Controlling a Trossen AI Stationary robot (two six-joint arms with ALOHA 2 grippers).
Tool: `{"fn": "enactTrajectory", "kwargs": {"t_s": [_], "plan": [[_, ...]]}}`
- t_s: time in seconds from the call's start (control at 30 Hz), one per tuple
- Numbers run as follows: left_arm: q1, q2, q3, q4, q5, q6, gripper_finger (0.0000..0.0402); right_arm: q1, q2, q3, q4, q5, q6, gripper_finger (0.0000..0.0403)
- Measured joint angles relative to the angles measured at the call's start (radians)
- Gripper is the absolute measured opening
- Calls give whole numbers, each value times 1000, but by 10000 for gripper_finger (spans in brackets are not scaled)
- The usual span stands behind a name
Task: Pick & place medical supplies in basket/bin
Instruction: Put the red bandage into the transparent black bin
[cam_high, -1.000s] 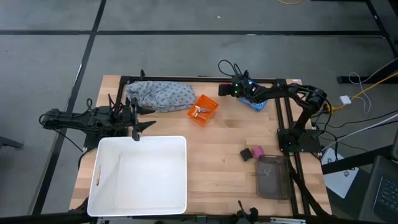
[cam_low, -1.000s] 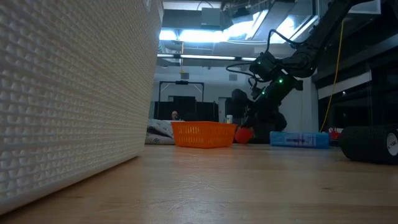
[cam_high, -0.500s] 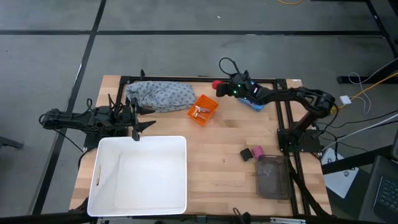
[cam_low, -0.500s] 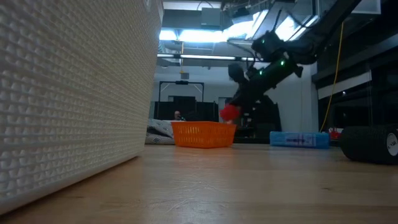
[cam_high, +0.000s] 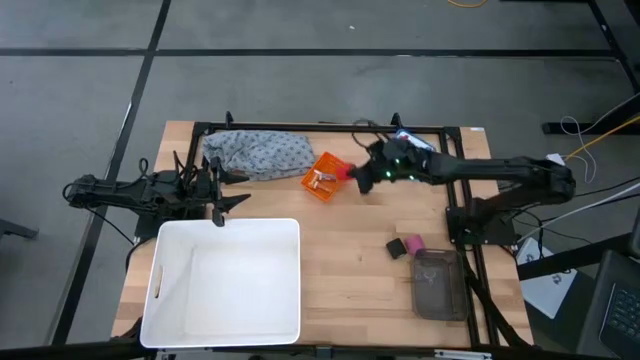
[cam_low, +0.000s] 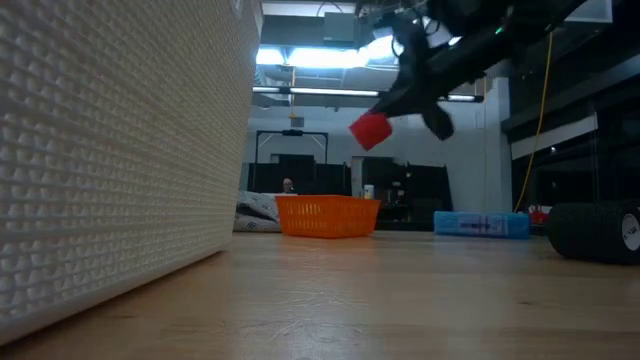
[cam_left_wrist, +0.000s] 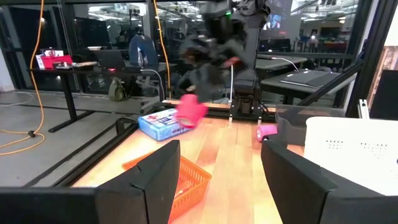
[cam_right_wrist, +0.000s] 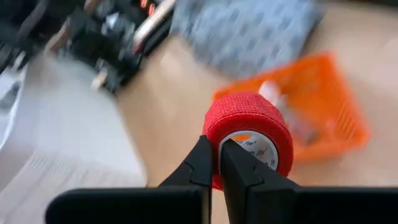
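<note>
Your right gripper (cam_high: 356, 176), jaws pinching the red roll (cam_low: 371, 131), has swung higher, now beside the basket (cam_high: 326, 176).

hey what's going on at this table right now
The right gripper holds a red roll in the air, beside the small orange basket that already has a few small pieces in it. The left arm waits at the table's left edge, its gripper open next to the white tub. A grey patterned cloth, a pink roll and a black roll lie on the table.
</note>
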Motion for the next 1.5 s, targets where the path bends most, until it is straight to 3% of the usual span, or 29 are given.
{"fn": "enactTrajectory", "kwargs": {"t_s": [0.2, 0.47, 0.73, 1.1, 1.23, 1.5], "plan": [[0, 0, 0, 0, 0, 0, 222, 158, -117, 0, -182, -50, 117, 13], [0, -1, 0, 3, -1, 18, 220, 421, -215, 0, -362, -66, 390, 13], [0, 0, 0, 15, -3, 48, 223, 665, -228, 0, -565, -161, 723, 13], [0, 0, 0, 26, -3, 70, 221, 888, -228, 0, -855, -338, 1084, 14], [0, 0, 0, 25, 0, 63, 223, 932, -228, 0, -999, -300, 1142, 18], [0, 0, -1, 22, 6, 37, 220, 977, -204, 0, -1039, -49, 1196, 18]]}}
